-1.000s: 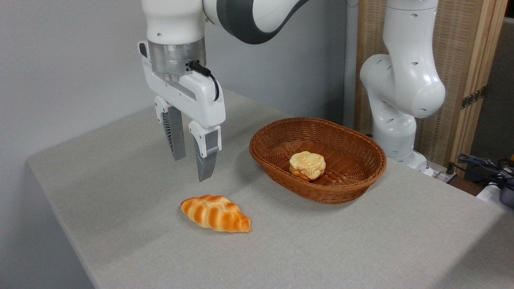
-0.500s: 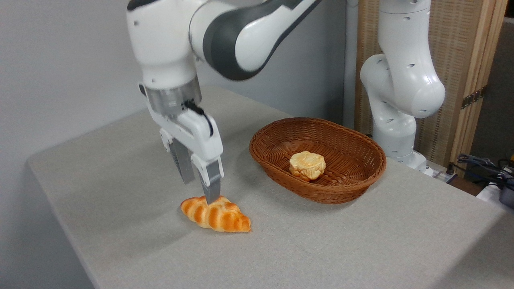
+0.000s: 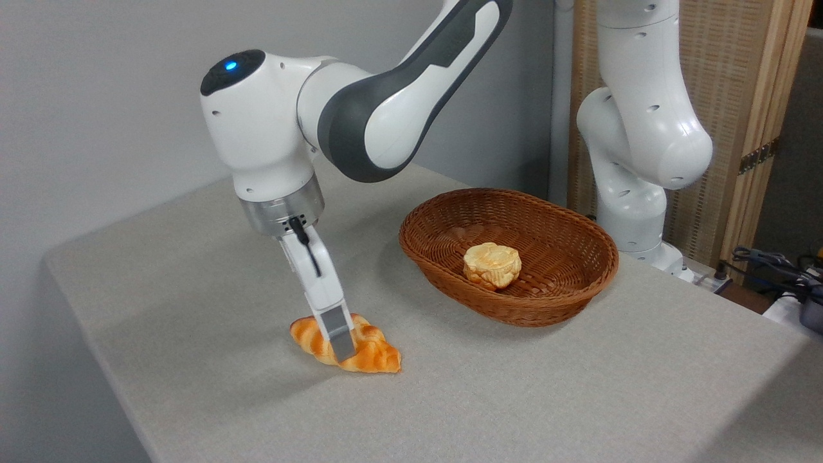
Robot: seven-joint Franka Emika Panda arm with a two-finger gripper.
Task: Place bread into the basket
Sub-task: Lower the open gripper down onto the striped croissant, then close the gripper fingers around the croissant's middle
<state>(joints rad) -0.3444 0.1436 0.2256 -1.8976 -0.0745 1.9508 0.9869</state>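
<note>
Golden bread (image 3: pixel 370 350) lying left-right on table (image 3: pixel 546 386) | gripper (image 3: pixel 339 344) straddling its middle crosswise, closure unclear | basket (image 3: pixel 437 260) sitting right, farther back

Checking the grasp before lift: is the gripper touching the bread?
Cannot tell. The camera view shows the gripper down over the bread, its near finger overlapping the loaf's middle, but neither contact nor a gap shows plainly.

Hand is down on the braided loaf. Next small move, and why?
Probably close the hand on the bread: a finger already reaches down across the loaf's middle, which lies on the table. Whether it is already shut is unclear. Then lift toward the basket.
</note>
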